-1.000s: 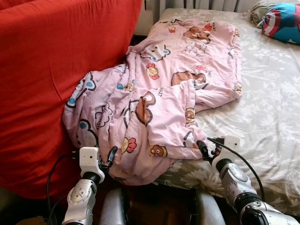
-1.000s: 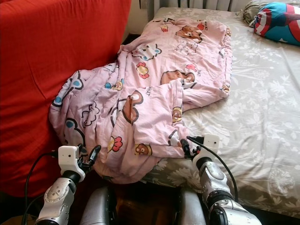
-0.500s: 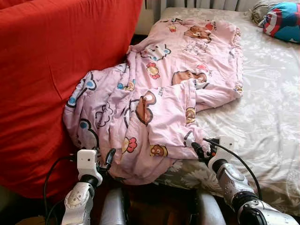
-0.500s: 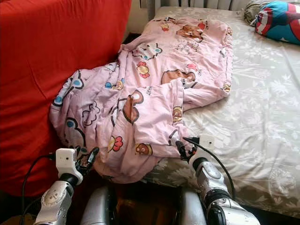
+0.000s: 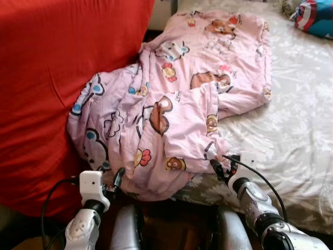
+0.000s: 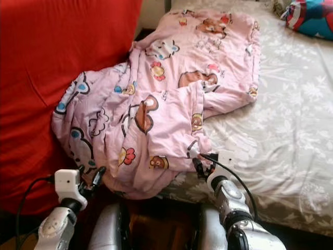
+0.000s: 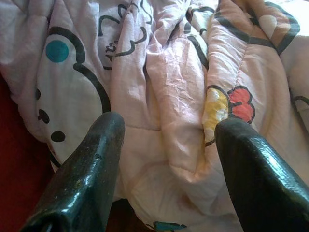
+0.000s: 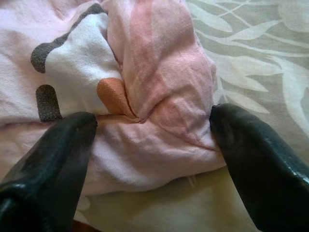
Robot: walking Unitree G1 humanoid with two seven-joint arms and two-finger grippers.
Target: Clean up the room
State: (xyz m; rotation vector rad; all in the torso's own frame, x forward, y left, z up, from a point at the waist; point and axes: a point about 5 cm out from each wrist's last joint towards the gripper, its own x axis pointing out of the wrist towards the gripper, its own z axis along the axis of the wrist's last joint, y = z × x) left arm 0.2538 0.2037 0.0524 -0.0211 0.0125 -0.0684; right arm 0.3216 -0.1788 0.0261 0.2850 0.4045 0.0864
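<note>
- Both sets of fingers are spread wide: my right gripper (image 8: 149, 140) straddles a bunched corner of the pink quilt (image 5: 177, 104), and my left gripper (image 7: 164, 159) faces its hanging folds.
- It lies rumpled across the bed (image 5: 302, 114), drooping off the near edge beside a red cover (image 5: 47, 78).
- Soft, bulky and floppy, I'd guess; pinching thick padded corners should hold best.

Silver arms, black jaws, cables
</note>
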